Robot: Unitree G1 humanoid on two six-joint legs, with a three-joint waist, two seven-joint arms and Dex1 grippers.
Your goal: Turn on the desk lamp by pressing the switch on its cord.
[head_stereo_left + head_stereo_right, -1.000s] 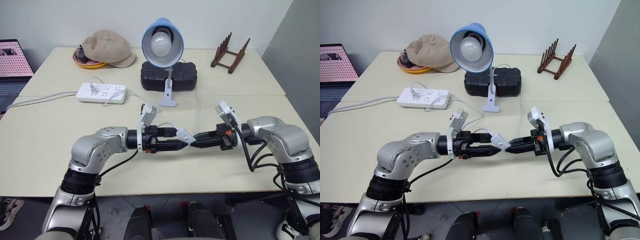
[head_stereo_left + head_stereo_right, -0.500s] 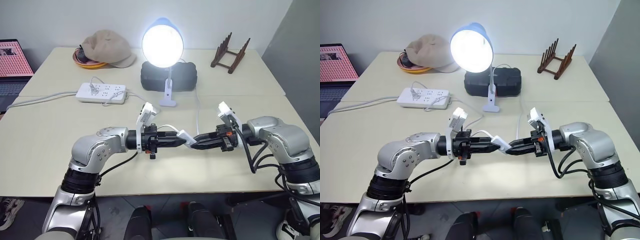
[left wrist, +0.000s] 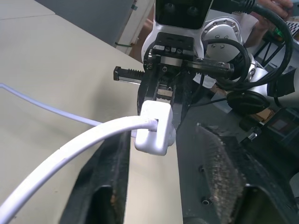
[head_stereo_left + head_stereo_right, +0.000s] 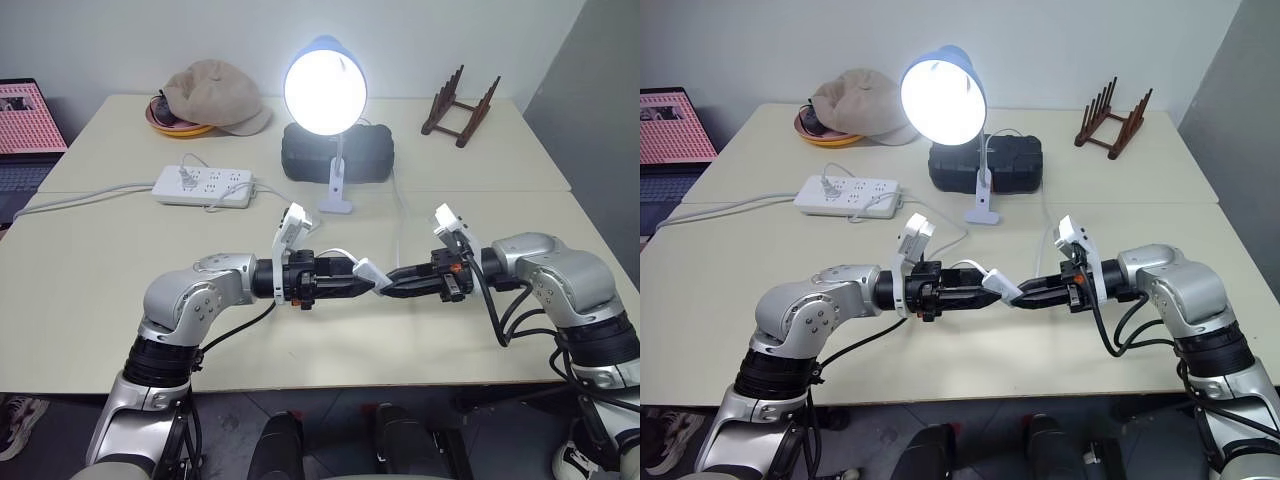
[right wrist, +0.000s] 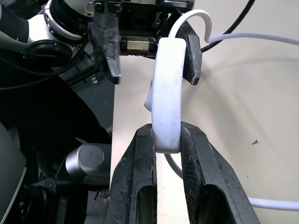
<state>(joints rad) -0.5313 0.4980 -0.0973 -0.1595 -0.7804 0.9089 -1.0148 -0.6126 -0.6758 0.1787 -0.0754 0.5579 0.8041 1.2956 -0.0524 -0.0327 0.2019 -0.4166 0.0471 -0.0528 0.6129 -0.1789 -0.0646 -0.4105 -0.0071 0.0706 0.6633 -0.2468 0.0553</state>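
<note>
The switch (image 4: 371, 273) hangs in the air between the two arms, above the near part of the table (image 4: 90, 280), with its long axis running along the line that joins the two grippers; the right gripper (image 5: 164, 140) is clamped on the end of the switch nearest to it, its two fingers pinching the narrow white block, and it is the arm that carries it; the left gripper (image 4: 362, 283) faces it from the other end, its jaws parted and standing either side of the switch without pressing, so the switch lies straight ahead of that gripper, between its fingers; one thin cord (image 3: 70, 147) leaves the far end of the switch and curls past the left gripper, then runs back across the table toward the power strip; beyond the switch and slightly to its left stands the one desk lamp (image 4: 326, 88), its bulb glowing bright, so the press looks done and what remains, I judge, is to set the switch down; left of the lamp's base lies one power strip (image 4: 203, 186); behind the base sits one black case (image 4: 337, 154); further left one cap (image 4: 213, 96) rests on two stacked dishes; right of the lamp stands one wooden rack (image 4: 460, 105); one laptop (image 4: 28, 118) shows at the left edge.
</note>
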